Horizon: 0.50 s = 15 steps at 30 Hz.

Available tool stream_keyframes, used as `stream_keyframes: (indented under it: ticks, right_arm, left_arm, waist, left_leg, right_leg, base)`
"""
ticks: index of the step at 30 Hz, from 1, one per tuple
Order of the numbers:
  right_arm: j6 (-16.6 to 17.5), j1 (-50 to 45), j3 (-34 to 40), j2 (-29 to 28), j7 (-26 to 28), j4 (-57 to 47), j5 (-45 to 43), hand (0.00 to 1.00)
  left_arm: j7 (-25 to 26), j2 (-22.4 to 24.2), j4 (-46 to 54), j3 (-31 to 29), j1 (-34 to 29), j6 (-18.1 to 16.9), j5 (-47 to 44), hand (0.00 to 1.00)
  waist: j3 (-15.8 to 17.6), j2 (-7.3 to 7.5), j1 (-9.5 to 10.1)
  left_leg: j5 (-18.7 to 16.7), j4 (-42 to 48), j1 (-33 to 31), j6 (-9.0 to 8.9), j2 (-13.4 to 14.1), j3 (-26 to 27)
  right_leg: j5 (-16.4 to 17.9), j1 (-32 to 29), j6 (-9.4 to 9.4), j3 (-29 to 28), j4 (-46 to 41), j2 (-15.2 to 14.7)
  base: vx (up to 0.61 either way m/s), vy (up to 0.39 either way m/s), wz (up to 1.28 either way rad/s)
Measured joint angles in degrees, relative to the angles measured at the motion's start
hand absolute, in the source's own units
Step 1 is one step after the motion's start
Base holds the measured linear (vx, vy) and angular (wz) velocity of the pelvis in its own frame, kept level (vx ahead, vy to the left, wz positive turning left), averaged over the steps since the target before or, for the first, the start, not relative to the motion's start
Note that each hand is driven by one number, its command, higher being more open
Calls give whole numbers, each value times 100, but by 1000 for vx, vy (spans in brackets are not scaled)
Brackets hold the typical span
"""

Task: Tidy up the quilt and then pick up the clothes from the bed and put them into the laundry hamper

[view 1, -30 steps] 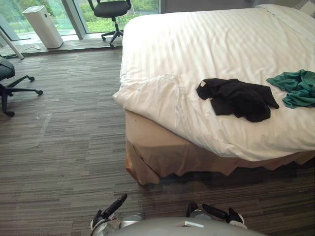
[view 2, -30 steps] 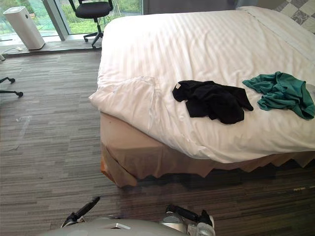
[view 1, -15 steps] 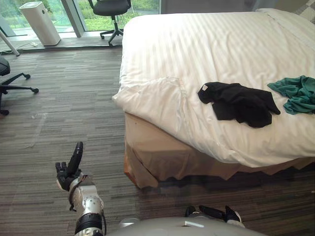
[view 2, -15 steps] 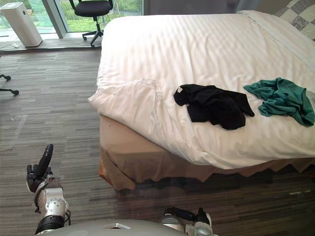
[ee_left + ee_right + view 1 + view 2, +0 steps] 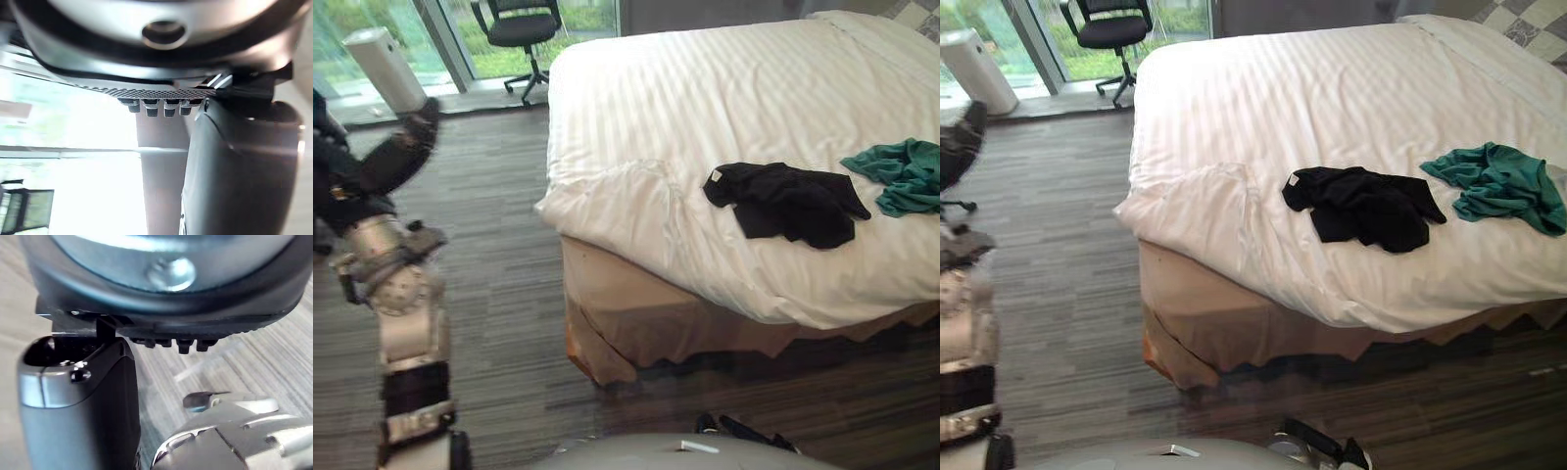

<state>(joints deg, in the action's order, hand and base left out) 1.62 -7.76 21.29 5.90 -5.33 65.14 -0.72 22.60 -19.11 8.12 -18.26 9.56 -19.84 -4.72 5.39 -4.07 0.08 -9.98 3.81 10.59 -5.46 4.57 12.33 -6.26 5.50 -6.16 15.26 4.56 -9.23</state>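
While the left robot hand hangs raised, fingers straight and empty, a crumpled black garment and a teal garment lie apart on the white striped quilt. The grip of the right robot hand cannot be told.

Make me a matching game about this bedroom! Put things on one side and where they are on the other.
Things:
1. black clothes
2. green clothes
3. office chair
4. left hand

Places:
A. by the window
B. up in the air over the carpet, left of the bed
C. on the quilt, nearer its rumpled corner
D. on the quilt, at the far right

Pairs: 1-C, 2-D, 3-A, 4-B
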Motion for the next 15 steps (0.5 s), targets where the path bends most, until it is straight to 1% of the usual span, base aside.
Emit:
stream_keyframes:
  ticks: [1,2,3,4,6,7,9,11,12,14,15]
  right_arm:
    - [1,17,-5,20,12,12,4,100]
    - [2,50,-8,36,23,31,34,100]
    - [1,74,-7,32,22,40,34,100]
    - [2,82,-7,23,20,39,34,100]
    - [-1,78,-6,-30,21,42,32,100]
    - [-4,77,-4,-50,21,41,31,100]
    - [-5,66,-8,-93,1,32,33,100]
    - [-5,60,-17,-106,-7,26,33,100]
    - [-6,46,-50,-109,-15,11,32,100]
    - [-6,26,-65,-109,-18,-48,32,100]
    - [-6,3,-73,-112,-17,-91,32,100]
  left_arm:
    - [14,35,-5,119,4,11,174,100]
    - [67,49,-105,309,41,156,493,100]
    - [71,60,-283,473,140,318,731,100]
    - [76,68,-378,533,192,400,773,100]
    - [77,68,-664,683,305,685,997,100]
    - [79,58,-752,715,334,720,1000,100]
    - [69,-39,-1124,838,460,934,1255,100]
    - [54,-165,-1280,982,531,1035,1499,100]
    - [32,-309,-1431,1159,658,1128,1733,100]
    - [2,-473,-1573,1278,779,1164,1963,100]
    - [-33,-559,-1696,1375,938,1207,2132,100]
  waist:
    - [-21,-28,-22]
    - [-37,-52,-44]
    - [-34,-47,-61]
    - [-28,-37,-62]
    - [11,54,-141]
    - [20,73,-164]
    - [11,150,-185]
    - [10,182,-194]
    - [11,198,-186]
    - [10,202,-194]
    - [8,203,-202]
  left_leg:
    - [-5,3,0,-8,-1,3]
    - [-7,4,3,-12,13,14]
    - [-6,9,7,-13,29,48]
    - [-6,10,7,-13,36,74]
    - [-7,12,12,-12,43,126]
    - [-7,2,36,-12,46,134]
    - [-8,-5,94,-10,46,194]
    - [-11,-4,95,-3,44,206]
    - [-13,-4,78,6,16,215]
    - [-11,-6,49,10,0,231]
    - [-9,-3,1,15,-5,225]
  right_leg:
    - [0,0,0,-4,0,8]
    - [0,-2,1,-20,0,28]
    - [1,-17,2,-54,0,46]
    - [2,-36,2,-91,0,53]
    - [-2,-66,5,-154,1,63]
    - [-19,-62,28,-154,1,67]
    - [-62,-49,35,-193,4,63]
    - [-86,-61,16,-232,6,44]
    - [-112,-94,12,-256,36,23]
    - [-123,-134,6,-275,37,9]
    - [-125,-170,4,-274,37,2]
  base:
    - [20,1,-3]
    - [-17,-22,-8]
    - [-36,-30,-13]
    - [-74,-42,-21]
    - [-112,-43,-14]
    - [-124,-36,-11]
    - [-118,-27,-15]
    - [-96,-19,-8]
    - [-111,-15,-7]
    - [-90,-14,-6]
    - [-59,-18,-2]
